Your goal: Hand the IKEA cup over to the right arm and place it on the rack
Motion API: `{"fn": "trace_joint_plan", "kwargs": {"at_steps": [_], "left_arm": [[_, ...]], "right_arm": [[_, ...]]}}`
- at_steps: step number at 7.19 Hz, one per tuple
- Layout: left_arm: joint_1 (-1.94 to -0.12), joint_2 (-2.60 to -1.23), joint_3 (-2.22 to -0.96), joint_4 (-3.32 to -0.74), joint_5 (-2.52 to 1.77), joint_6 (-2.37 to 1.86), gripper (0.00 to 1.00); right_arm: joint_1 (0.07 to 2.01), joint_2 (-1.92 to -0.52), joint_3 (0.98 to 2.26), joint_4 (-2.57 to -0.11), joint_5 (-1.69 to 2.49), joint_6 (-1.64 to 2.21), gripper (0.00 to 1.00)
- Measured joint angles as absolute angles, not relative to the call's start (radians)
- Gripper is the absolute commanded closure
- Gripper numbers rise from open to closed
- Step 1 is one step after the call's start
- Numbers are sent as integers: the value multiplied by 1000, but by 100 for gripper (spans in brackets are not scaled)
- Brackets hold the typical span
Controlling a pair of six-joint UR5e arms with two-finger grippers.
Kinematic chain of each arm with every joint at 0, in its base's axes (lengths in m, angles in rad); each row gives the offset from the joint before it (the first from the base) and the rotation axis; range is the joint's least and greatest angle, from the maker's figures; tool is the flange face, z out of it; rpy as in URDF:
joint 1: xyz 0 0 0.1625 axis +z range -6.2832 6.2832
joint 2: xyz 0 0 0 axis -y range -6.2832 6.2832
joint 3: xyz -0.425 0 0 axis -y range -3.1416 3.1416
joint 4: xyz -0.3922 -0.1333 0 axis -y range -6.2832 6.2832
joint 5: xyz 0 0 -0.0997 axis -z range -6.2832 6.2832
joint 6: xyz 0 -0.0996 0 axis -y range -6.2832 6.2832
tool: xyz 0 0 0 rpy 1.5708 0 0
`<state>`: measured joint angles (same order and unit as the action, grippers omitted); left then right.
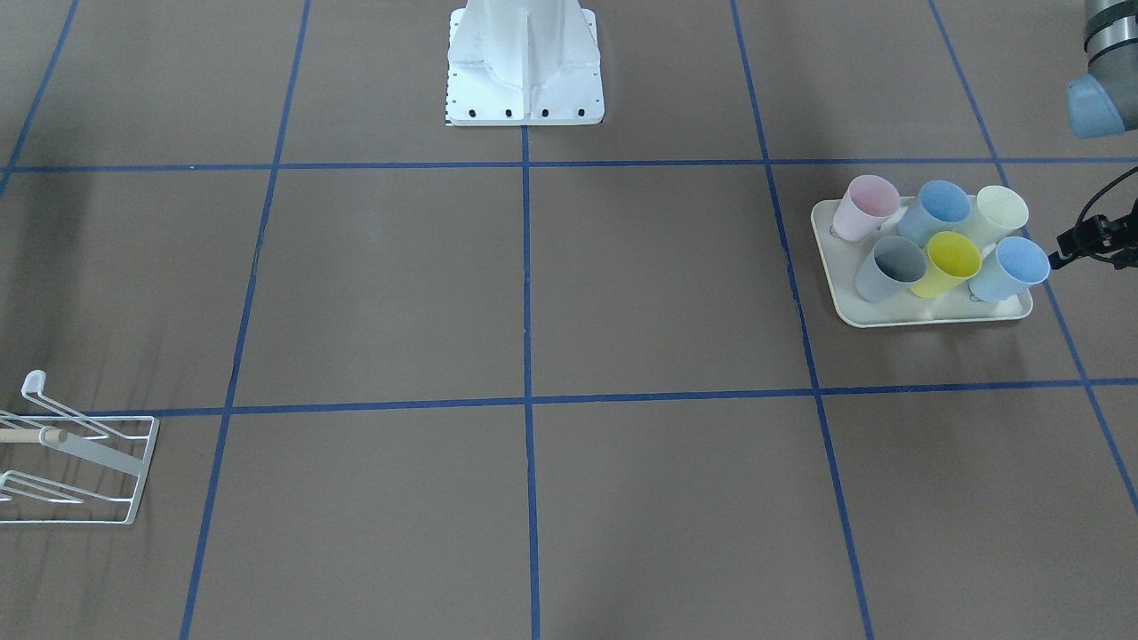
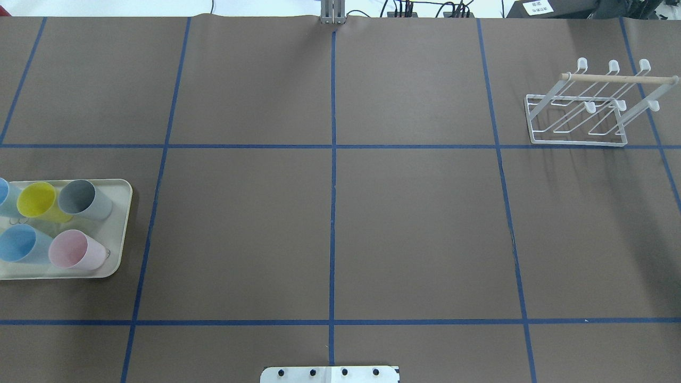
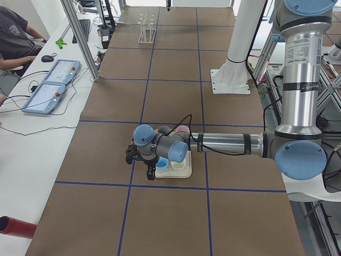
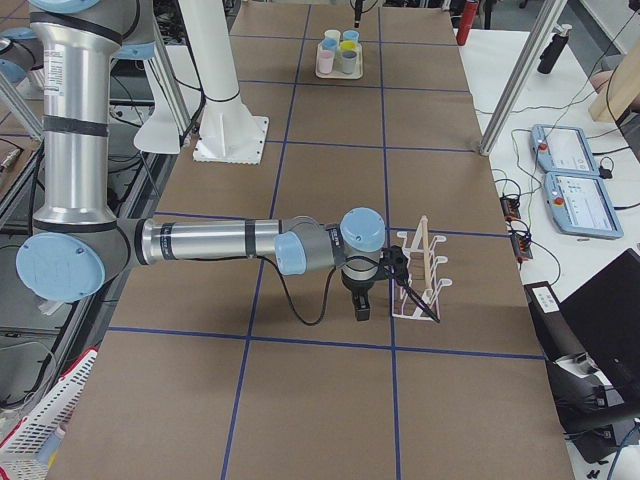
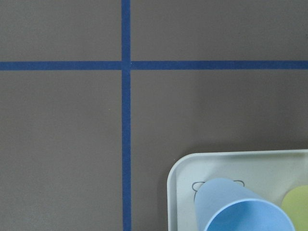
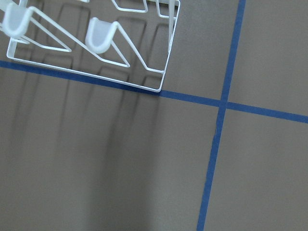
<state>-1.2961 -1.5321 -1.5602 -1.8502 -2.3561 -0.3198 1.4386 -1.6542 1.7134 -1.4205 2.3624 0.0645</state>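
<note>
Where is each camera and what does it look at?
Front-facing: across the table, facing the base; left arm at edge.
Overhead: behind the robot, looking down; only base shows.
Left: table's end; left arm by tray.
Right: other end; right arm beside rack.
Left wrist: down at tray, blue cup; no robot shows.
Right wrist: down at rack; no robot shows.
Front-facing and overhead share tray, rack.

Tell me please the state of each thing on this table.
Cups: six, standing mouth up in the tray.
Tray: lying flat, holding cups.
Rack: upright, empty.
Left claw: above the tray's edge; open or shut unclear.
Right claw: beside the rack; open or shut unclear.
</note>
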Motion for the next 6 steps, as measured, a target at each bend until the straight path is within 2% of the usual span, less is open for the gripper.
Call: {"fn": "trace_joint_plan", "kwargs": {"at_steps": [3, 5, 6], "left_arm": [[-1253, -1534, -1542, -1856, -2357, -321, 2], [-1240, -1534, -1537, -1860, -2361, -321, 43], [-1237, -1534, -1537, -1861, -2363, -321, 55]], "right_arm": [[1434, -1654, 1713, -1420, 2363, 65, 0], [1429, -1654, 1713, -1420, 2363, 65, 0], [1426, -1654, 1713, -1420, 2363, 66, 0]]}}
